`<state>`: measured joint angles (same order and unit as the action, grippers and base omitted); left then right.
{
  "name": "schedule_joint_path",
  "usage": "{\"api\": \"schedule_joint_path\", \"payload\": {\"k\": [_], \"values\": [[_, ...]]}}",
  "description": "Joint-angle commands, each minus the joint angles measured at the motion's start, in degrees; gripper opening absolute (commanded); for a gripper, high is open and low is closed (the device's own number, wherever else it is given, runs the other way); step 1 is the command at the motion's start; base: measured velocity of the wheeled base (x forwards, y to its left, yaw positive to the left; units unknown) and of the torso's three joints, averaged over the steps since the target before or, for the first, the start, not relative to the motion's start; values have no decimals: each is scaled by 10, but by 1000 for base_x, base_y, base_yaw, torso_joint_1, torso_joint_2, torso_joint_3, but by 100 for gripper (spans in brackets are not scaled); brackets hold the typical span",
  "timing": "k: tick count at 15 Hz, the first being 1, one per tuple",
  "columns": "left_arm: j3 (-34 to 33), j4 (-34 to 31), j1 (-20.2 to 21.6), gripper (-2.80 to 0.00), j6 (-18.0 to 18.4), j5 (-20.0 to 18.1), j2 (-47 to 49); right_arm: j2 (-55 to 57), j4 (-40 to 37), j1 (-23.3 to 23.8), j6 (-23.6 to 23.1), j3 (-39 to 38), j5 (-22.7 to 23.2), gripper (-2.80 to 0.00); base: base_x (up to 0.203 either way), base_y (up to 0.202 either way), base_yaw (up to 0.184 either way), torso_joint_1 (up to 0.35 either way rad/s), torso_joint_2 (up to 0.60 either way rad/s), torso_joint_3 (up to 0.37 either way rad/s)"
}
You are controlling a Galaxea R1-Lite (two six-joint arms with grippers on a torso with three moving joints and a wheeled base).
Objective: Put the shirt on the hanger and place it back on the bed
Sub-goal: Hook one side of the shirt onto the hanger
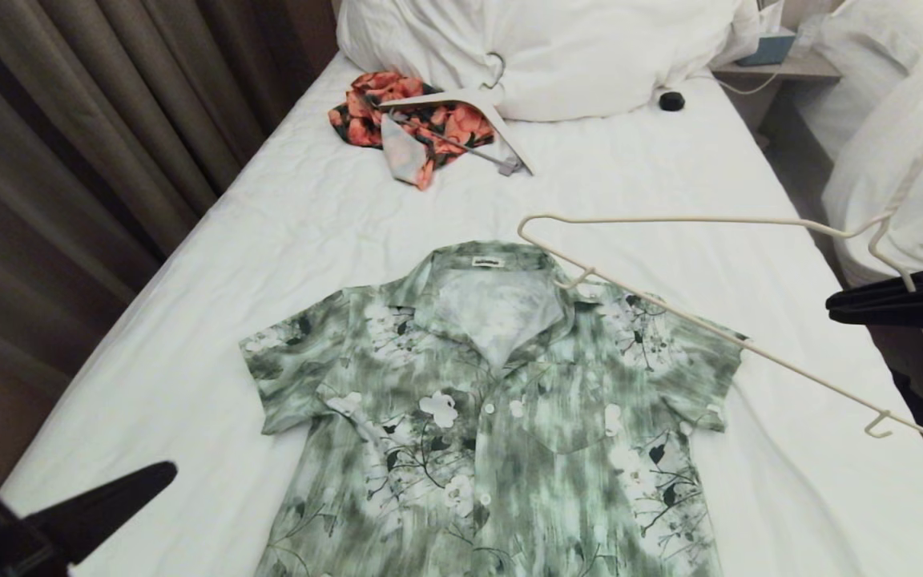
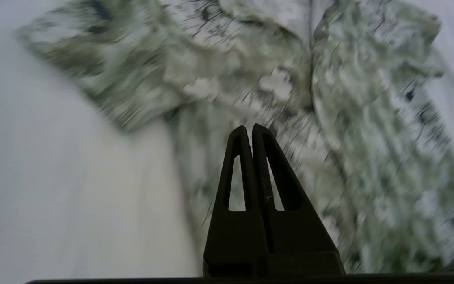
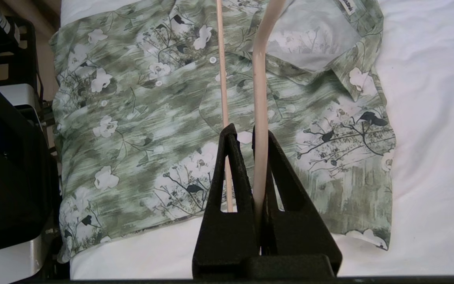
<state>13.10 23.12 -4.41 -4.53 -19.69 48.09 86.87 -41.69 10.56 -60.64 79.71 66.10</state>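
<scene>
Head view: one shirt [image 1: 493, 417] lies flat, collar open, at the foot end of the bed [image 1: 285, 216]. The right tool [image 1: 838, 306] clamps one hanger [image 1: 718, 320] above it, probably for threading.

Left wrist view: the left tool [image 2: 253, 128], pressed together, holds nothing.

Right wrist view: the hanger's wire sits pinched between the jaws.

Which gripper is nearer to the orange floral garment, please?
Neither clearly. The left gripper and right gripper are both far from the orange floral garment, at opposite bed sides.

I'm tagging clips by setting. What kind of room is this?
Probably a hotel twin bedroom: a single bed with white sheet and big pillows, a second bed heaped with white bedding beside it, and floor-length curtains.
</scene>
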Motion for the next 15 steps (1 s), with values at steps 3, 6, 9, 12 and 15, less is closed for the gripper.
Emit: {"api": "schedule_joint_path", "payload": {"k": [3, 6, 9, 12, 15], "values": [[87, 129, -123, -280, -74, 39, 317, 6, -2, 0, 5, 10, 3, -280, 0, 0, 0, 0, 0, 0], [165, 228, -161, -280, -105, 63, 474, 13, -2, 0, 13, 27, 2, -280, 0, 0, 0, 0, 0, 0], [262, 280, -175, 0, -120, 80, 581, 31, -2, 0, 21, 39, 2, -280, 0, 0, 0, 0, 0, 0], [339, 291, -177, 0, -132, 84, 644, 44, -1, 1, 21, 46, 2, -280, 0, 0, 0, 0, 0, 0], [385, 292, -170, 0, -134, 86, 707, 49, -1, 1, 20, 46, 2, -280, 0, 0, 0, 0, 0, 0]]}}
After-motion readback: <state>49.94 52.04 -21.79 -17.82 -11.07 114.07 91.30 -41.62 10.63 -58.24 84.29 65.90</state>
